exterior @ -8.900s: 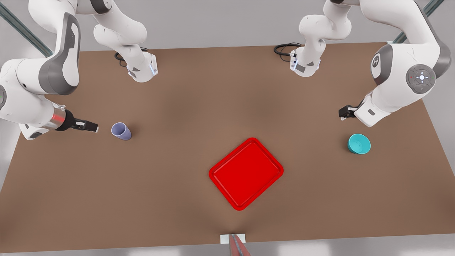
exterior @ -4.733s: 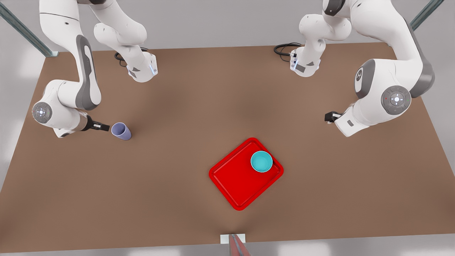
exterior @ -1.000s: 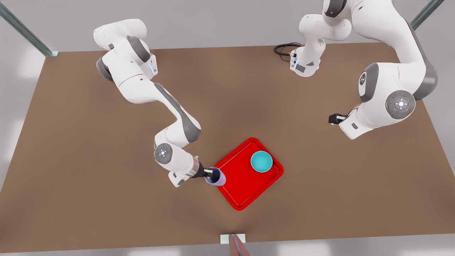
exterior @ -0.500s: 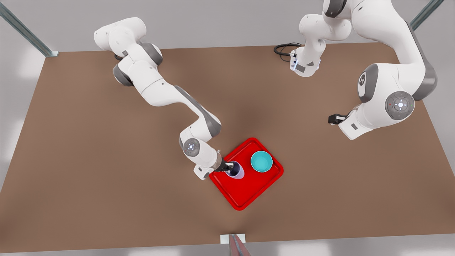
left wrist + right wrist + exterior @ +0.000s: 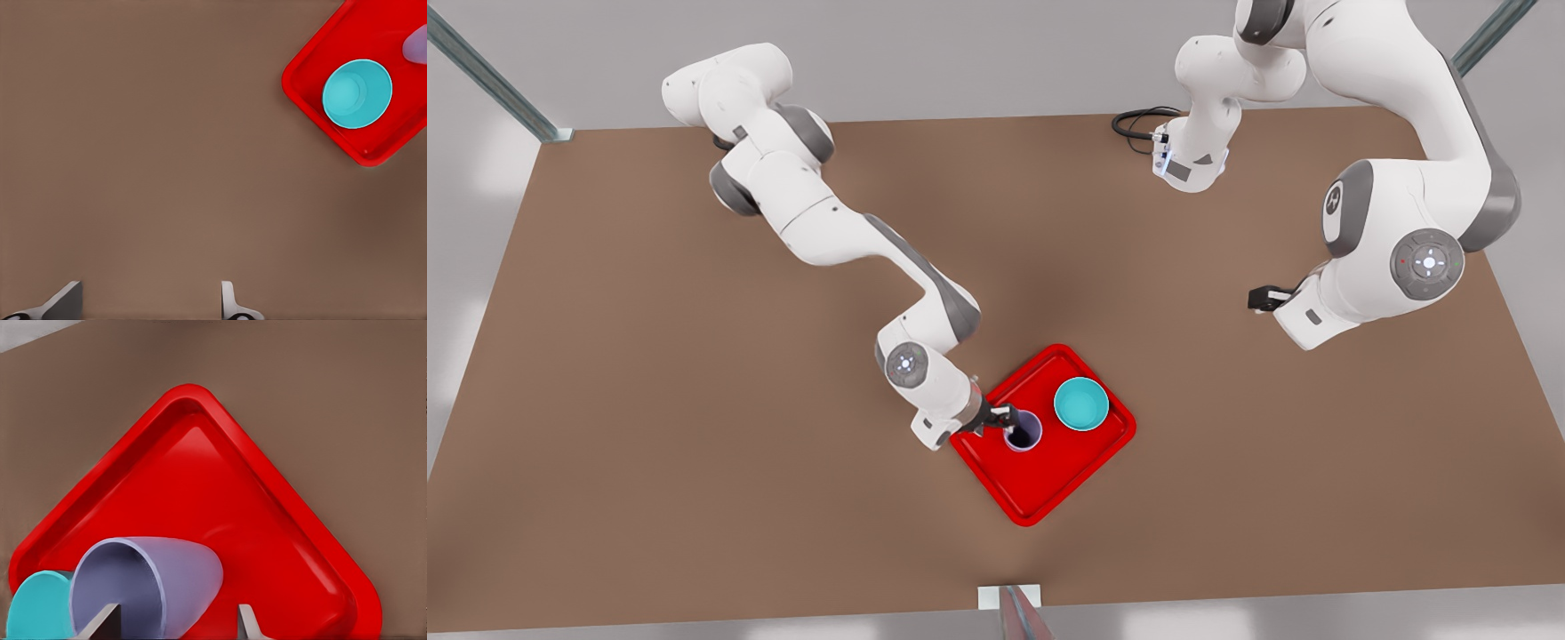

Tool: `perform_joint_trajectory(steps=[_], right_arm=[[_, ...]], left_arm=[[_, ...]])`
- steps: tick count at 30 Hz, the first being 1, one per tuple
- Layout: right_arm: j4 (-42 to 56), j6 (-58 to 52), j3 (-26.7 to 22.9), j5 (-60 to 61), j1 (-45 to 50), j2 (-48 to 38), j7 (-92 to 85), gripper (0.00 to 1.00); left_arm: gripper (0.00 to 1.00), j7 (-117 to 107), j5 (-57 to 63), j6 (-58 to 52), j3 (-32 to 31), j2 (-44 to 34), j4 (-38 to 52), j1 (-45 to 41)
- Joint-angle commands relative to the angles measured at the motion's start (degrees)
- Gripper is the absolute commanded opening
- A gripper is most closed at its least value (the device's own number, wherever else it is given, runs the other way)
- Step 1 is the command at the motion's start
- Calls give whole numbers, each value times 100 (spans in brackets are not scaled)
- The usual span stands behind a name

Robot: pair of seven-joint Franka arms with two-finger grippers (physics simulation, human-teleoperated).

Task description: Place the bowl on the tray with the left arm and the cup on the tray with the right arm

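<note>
Cup (image 5: pixel 1023 433) stands on the tray (image 5: pixel 1049 484) beside the bowl (image 5: pixel 1081 404), right jaws (image 5: pixel 1003 418) straddling its wall, seemingly slackened, so release and withdrawal look next; left jaws (image 5: pixel 1258 300) wait spread and empty above the tabletop (image 5: pixel 649 400).

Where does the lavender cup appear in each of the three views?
Front view: cup stands on the red tray, at the right gripper.
Left wrist view: a sliver of the cup at the picture's edge.
Right wrist view: cup large, between the fingers.
Shared landmark: teal bowl, beside it on the tray.
</note>
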Motion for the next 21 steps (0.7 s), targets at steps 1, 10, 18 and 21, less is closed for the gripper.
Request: perform_joint_trajectory(steps=[1, 10, 18, 21], right_arm=[[0, -9, 0, 0, 0, -37, 0, 98], [-1855, -2909, -88, -483, -1810, -3210, -88, 100], [-3472, -4412, -1441, -264, -2426, -5337, -2531, 100], [-3147, -4518, -1494, -255, -2391, -5126, -2619, 100]], left_arm=[[100, 0, 0, 1, 0, 0, 0, 1], [100, -35, -52, -52, -17, 0, 53, 1], [100, -26, -17, -87, -26, 8, 53, 1], [100, -26, -17, -87, -26, 8, 53, 1]])
